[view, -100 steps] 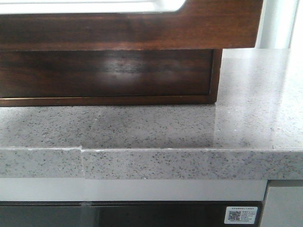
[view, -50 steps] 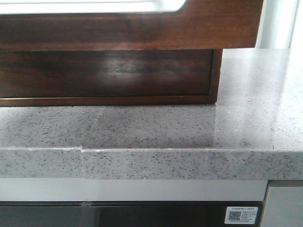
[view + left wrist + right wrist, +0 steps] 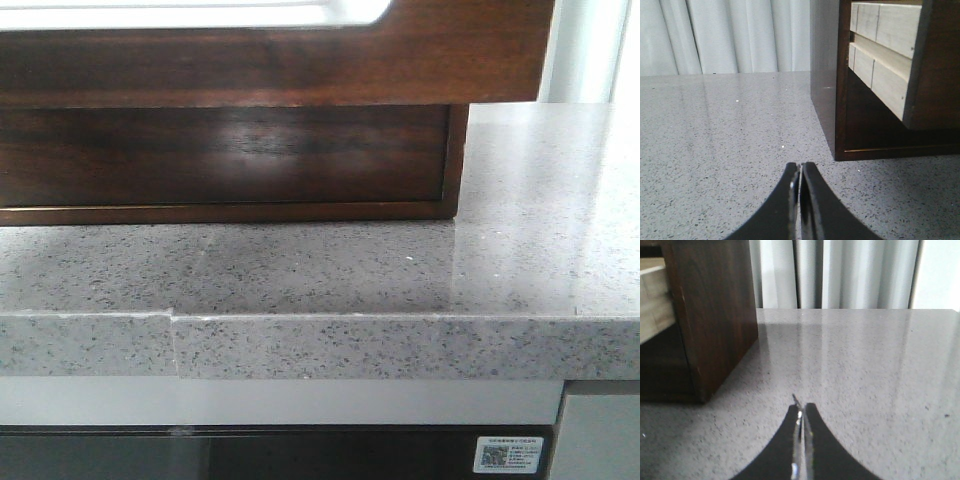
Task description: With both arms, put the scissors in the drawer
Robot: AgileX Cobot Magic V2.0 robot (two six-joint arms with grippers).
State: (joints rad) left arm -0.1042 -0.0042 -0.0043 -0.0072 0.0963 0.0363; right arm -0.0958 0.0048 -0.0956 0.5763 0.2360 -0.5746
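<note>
The left hand [image 3: 800, 167] hangs low over the speckled grey stone counter [image 3: 720, 130], its black fingers pressed together on nothing. The right hand [image 3: 801, 409] is likewise closed, pinching a thin silvery blade whose tip pokes out between the fingers; probably the scissors [image 3: 797, 405]. Beyond both stands a dark wooden cabinet [image 3: 230, 160]. From its top the glossy reddish-brown drawer [image 3: 300, 60] with a pale cut-out juts forward, pulled open.

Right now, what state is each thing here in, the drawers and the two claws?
Drawer: pulled out, overhanging the panel below.
Lower panel: closed, set back in its frame.
Left claw: shut, nothing in it.
Right claw: shut on a thin metal blade.
Scissors: probably that blade; only its tip shows.
</note>
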